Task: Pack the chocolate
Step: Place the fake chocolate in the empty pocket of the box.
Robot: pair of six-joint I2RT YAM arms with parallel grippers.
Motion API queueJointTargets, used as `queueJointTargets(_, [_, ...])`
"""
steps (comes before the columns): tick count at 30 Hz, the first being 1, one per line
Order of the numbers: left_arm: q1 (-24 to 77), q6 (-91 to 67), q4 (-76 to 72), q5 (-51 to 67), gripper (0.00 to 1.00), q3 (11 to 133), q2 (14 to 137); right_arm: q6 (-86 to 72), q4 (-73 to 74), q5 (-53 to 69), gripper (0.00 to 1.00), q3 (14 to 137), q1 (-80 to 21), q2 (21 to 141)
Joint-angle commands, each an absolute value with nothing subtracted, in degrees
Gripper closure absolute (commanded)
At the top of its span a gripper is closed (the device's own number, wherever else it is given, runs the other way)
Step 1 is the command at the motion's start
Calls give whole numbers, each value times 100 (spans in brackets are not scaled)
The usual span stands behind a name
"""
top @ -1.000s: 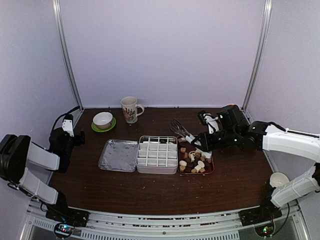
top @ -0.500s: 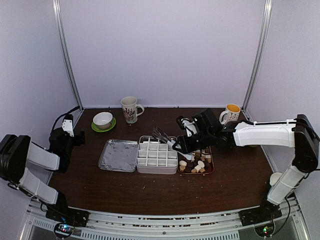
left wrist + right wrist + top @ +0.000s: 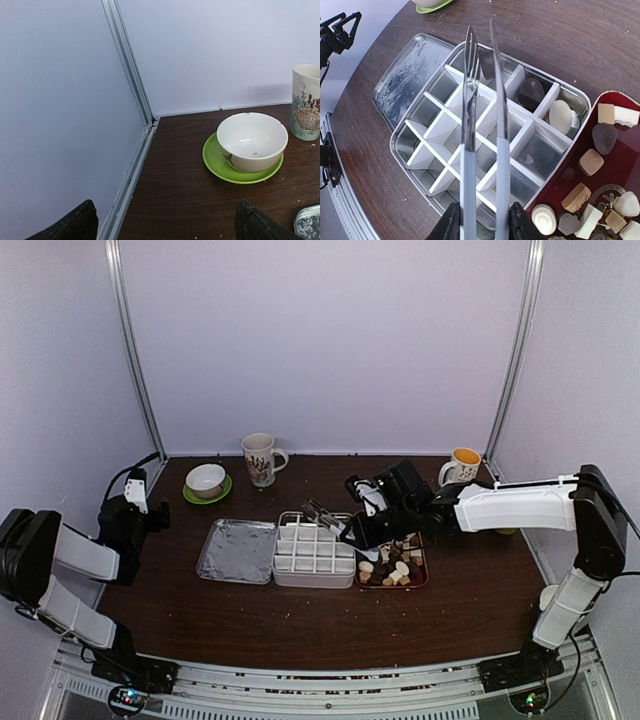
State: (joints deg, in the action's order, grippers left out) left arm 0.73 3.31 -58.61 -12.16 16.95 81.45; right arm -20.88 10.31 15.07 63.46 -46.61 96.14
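- The right gripper point(image 3: 482, 227) is clamped on the handles of the metal tongs point(image 3: 481, 100). Its fingers press both arms from outside.
- Change over the last second: the right arm has swung left, from above the far right end of the red tray point(image 3: 627, 160) to above the divided box point(image 3: 300, 560). Most of that move was made in the first half second, with only a small shift further since.
- In the right wrist view the tongs' tips are seen over the far left cells of the box. A dark piece is seen between them.
- Two pieces are already lodged in cells at the box's far right corner, a dark piece point(image 3: 531, 92) and a white piece point(image 3: 561, 116).
- The rest of the chocolate point(image 3: 395, 565) is heaped in the tray, which touches the box's right side.
- Judged stage: early, with most cells bare. Whether a piece was just released cannot be told. A return to the tray for another piece is likely called for.
- The left gripper point(image 3: 165, 229) has not moved. It is parked at the table's left edge with its jaws spread wide and nothing held.
- It faces a white bowl point(image 3: 251, 141) on a green saucer point(image 3: 220, 167), with a mug point(image 3: 306, 102) beside them.
- The box's lid point(image 3: 238, 550) lies flat against the box's left side.
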Motion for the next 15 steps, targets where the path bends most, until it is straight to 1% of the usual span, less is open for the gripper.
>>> queueJointTargets(1, [31,283,-6056,-1161,2,1788,8182,-2029,819,1331,65,6575,-4688,9644])
queueJointTargets(6, [32,282,-6063,-1162,2,1783,8182,-2014,823,1262,60,6543,-4689,9536])
queueJointTargets(15, [34,283,-6058,-1169,2,1786,8178,-1929,1060,1083,61,6590,-4692,9291])
